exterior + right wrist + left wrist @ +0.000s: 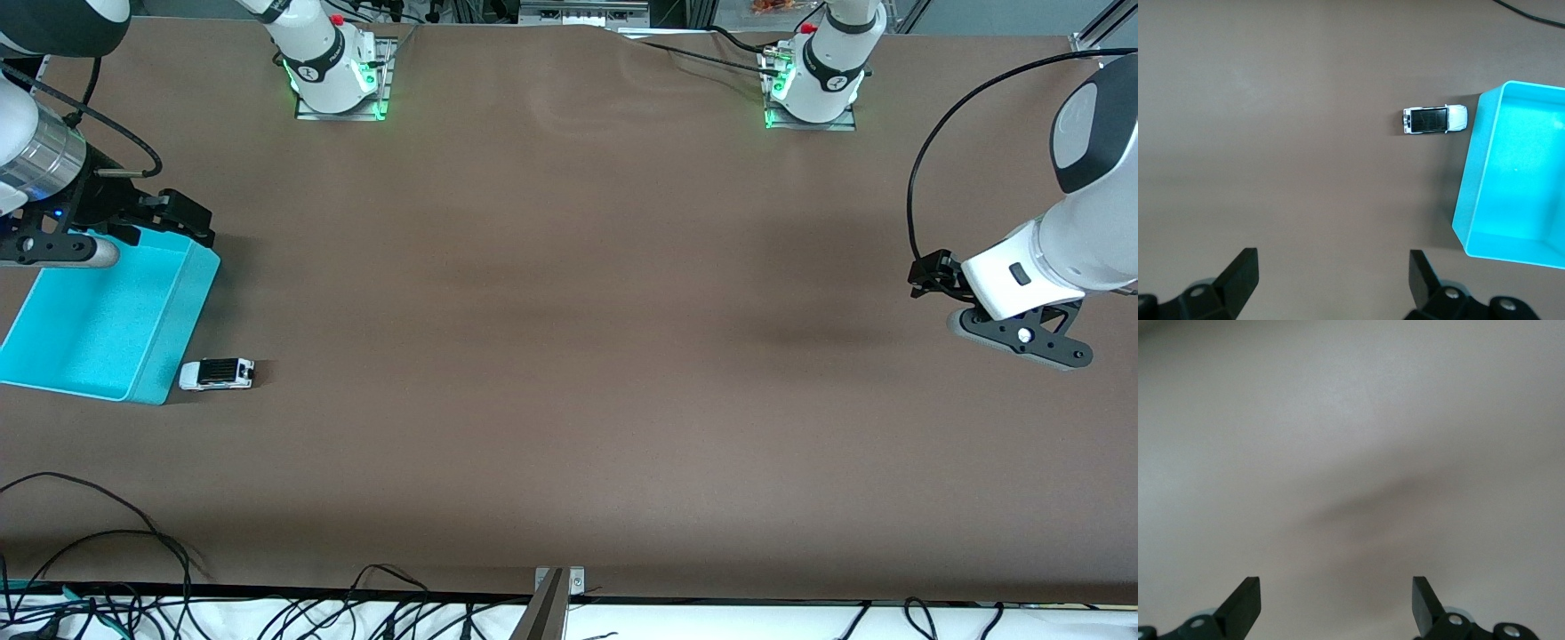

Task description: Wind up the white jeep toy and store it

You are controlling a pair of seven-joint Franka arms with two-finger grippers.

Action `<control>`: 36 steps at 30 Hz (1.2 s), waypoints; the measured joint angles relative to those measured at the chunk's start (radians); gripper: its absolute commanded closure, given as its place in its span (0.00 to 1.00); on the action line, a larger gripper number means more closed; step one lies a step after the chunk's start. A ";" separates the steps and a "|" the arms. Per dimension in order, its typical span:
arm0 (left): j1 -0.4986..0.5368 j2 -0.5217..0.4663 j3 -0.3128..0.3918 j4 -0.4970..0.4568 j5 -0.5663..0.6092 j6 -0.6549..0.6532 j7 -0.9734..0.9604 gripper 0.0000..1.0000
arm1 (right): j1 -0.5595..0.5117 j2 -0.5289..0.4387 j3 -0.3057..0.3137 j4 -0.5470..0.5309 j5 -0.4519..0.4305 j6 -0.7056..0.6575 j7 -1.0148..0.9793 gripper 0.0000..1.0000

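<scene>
No brand, label or other writing can be read on anything here.

Nearest the front camera on the brown counter [569,356], toward the right arm's end, the white jeep toy [216,374] sits on its dark wheels, a small boxy car with a black ribbed roof panel. It lies just beside the near corner of the turquoise bin [169,342], apart from it by a thin gap, and nothing holds it. The bin is a smooth plastic tray with sloping walls and rounded corners; its inside shows bare in both the front and right wrist views.

Farther from the camera, the right tool [1333,273] hangs over the bin's far edge. Its two black wedge-shaped fingers [1239,268] stand spread wide with nothing between them.

The left tool [1336,603] waits in the air over the bare counter at the left arm's end, well apart from car and bin. Its fingers [1245,600] are likewise spread wide and grip nothing; below them shows only the matte, cloth-like brown surface.
</scene>
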 measured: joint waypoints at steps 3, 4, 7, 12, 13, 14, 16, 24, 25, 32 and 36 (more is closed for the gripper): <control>-0.024 -0.006 0.029 0.000 0.000 0.019 0.002 0.00 | 0.000 0.002 0.000 0.000 0.000 0.000 0.000 0.00; -0.042 -0.011 0.050 0.000 0.000 0.033 0.005 0.00 | 0.000 0.003 0.000 0.000 0.000 0.000 0.000 0.00; -0.108 -0.031 0.128 -0.003 -0.002 0.078 0.023 0.00 | 0.001 0.006 0.001 0.000 0.000 -0.001 -0.008 0.00; -0.200 -0.073 0.248 -0.027 -0.061 0.123 0.044 0.00 | 0.002 0.022 0.003 0.000 0.000 0.000 -0.091 0.00; -0.216 -0.084 0.272 -0.038 -0.080 0.130 0.046 0.00 | 0.002 0.027 0.003 0.000 0.001 0.000 -0.115 0.00; -0.230 -0.096 0.297 -0.053 -0.095 0.138 0.050 0.00 | 0.001 0.034 0.002 0.000 0.003 0.001 -0.141 0.00; -0.252 -0.123 0.337 -0.090 -0.113 0.157 0.058 0.00 | -0.001 0.047 0.002 0.000 0.006 0.004 -0.189 0.00; -0.297 -0.272 0.414 -0.280 -0.127 0.206 0.064 0.00 | -0.028 0.118 -0.006 -0.001 0.010 0.022 -0.423 0.00; -0.314 -0.291 0.433 -0.301 -0.129 0.208 0.064 0.00 | -0.034 0.129 -0.007 -0.001 0.010 0.030 -0.463 0.00; -0.371 -0.359 0.497 -0.367 -0.138 0.217 0.064 0.00 | -0.080 0.217 -0.010 -0.002 0.012 0.096 -0.747 0.00; -0.372 -0.359 0.497 -0.357 -0.148 0.215 0.064 0.00 | -0.098 0.253 -0.010 -0.005 0.012 0.127 -0.865 0.00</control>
